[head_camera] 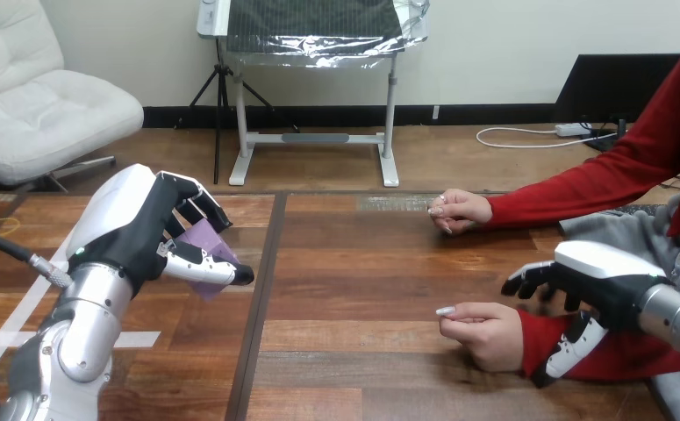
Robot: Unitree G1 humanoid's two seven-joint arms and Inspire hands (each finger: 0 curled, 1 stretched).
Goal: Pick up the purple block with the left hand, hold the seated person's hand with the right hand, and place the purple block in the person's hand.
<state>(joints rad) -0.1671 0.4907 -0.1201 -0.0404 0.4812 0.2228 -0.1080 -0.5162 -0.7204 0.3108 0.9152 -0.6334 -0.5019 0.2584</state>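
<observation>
**Block gripped, receiving hand off to the right**

The left robot hand (147, 232) is clenched round the purple block (209, 239), above the left side of the desk (354, 263). The person's nearer hand (485, 331) rests on the desk as a loose fist, well to the block's right. The right robot hand (595, 276) sits at that wrist, far nearer; it does not grasp the wrist.
</observation>
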